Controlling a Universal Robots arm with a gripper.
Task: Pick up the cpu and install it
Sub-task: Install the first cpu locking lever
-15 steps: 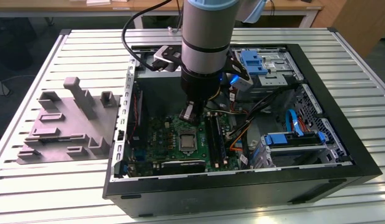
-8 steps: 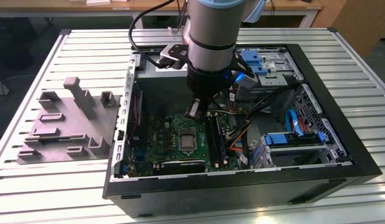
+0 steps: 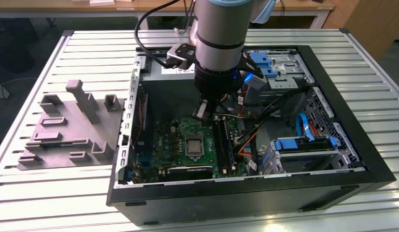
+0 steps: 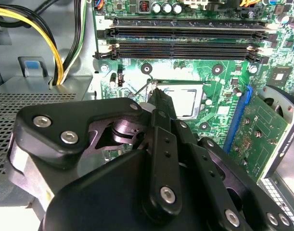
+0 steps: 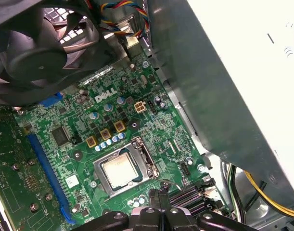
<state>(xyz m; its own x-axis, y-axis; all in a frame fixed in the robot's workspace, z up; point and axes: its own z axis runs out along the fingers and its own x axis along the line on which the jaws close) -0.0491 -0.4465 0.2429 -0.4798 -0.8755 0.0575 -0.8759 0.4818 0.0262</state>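
The arm reaches down into an open computer case (image 3: 354,159) that lies on its side on a slatted metal bench (image 3: 90,43), and its tool (image 3: 205,112) hangs just above the green motherboard (image 3: 167,145), close to the socket (image 3: 193,145) in the exterior view. In the first wrist view the cpu (image 5: 120,169) sits flat inside the silver-framed socket (image 5: 147,154), its dull metal top facing up and its edges square with the frame; the second wrist view shows the same chip (image 4: 184,101) as a pale square within the socket, just past the tip of the tool (image 4: 159,98). The tool's black fingers (image 4: 162,108) appear pressed together to a narrow point with nothing between them, and that point lies at the corner of the socket, beside a thin metal lever (image 4: 143,89); whether it touches the frame cannot be told. In the first wrist view the fingertips (image 5: 159,199) stand near the socket's edge, apart from the chip itself. Two long black memory slots (image 4: 185,41) run beside the socket, and yellow and black cables (image 4: 55,43) trail along the case wall. A dark fan (image 5: 45,53) sits over one end of the board. On the bench at the exterior view's left, right beside the case, stands a grey plastic fixture (image 3: 64,130) with upright blocks.
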